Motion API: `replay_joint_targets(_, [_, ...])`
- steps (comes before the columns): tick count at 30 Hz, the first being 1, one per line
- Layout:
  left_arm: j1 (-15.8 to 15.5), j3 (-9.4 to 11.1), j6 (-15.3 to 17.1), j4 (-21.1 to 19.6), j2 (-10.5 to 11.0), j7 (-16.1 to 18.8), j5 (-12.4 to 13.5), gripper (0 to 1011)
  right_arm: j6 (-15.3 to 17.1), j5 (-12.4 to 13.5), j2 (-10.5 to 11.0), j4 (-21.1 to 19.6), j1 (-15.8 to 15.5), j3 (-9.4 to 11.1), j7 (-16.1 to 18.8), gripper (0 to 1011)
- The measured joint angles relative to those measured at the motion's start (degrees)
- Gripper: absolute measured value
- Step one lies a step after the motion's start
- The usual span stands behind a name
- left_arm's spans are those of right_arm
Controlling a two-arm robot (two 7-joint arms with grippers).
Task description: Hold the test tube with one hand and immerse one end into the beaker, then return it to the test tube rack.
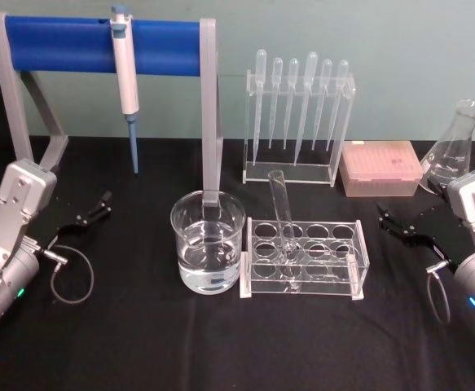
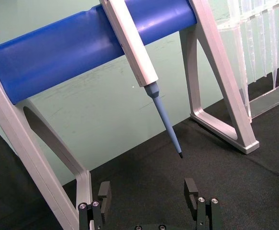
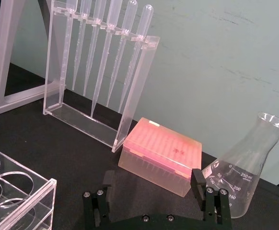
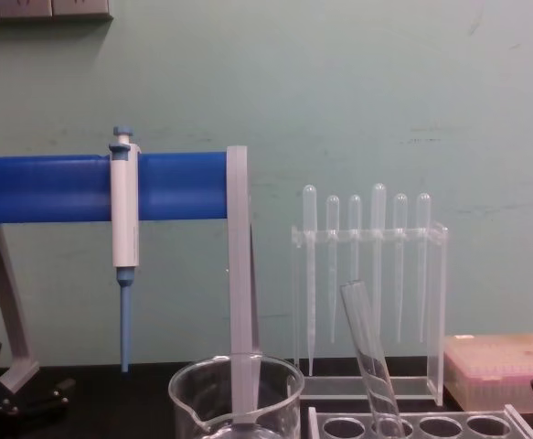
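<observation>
The test tube leans tilted in a hole of the clear acrylic rack at the table's middle, its open rim pointing up; it also rises from the rack in the chest view. Just left of the rack stands the beaker, part filled with clear liquid, its spouted rim low in the chest view. My left gripper rests low at the far left, open and holding nothing. My right gripper hangs open at the far right, right of the rack, holding nothing.
A blue-barred stand at the back left holds a white-and-blue pipettor. Behind the rack is a pipette holder, then a pink tip box and a conical flask at the back right.
</observation>
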Motion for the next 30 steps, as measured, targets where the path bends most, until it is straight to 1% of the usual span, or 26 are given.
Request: replay_joint_targets(30, [0.0, 0.0, 0.0, 0.0, 0.0, 0.0, 0.0, 1000, 0.0, 0.0, 0.0, 0.0, 0.0, 0.0, 0.0, 1002])
